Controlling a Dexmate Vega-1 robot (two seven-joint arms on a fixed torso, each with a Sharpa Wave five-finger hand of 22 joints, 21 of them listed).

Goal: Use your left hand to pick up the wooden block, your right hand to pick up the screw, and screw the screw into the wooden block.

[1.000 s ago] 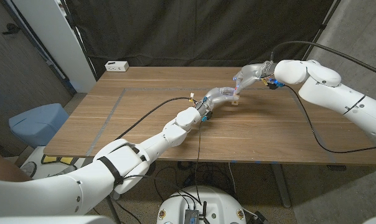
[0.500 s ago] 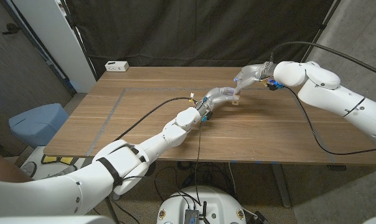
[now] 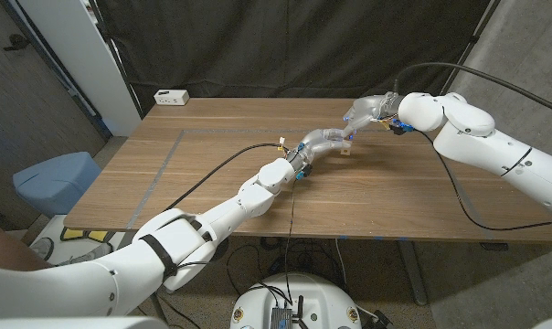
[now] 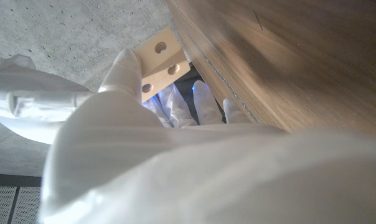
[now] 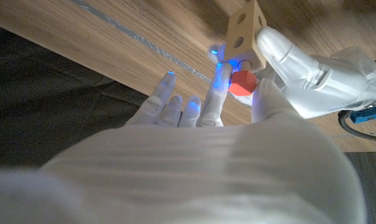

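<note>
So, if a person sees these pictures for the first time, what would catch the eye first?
Probably the two white hands meeting over the far middle of the table. There the left hand holds the wooden block, and the right hand presses the red-headed screw against it.

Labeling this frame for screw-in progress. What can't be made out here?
- Screw thread: right wrist view shows its red head at the wooden block; only a short bit of the shank shows between them, so exact depth is unknown.
- Head view: block is tiny, the screw too small to see.
- Left wrist view: the left hand covers most of the block.
</note>
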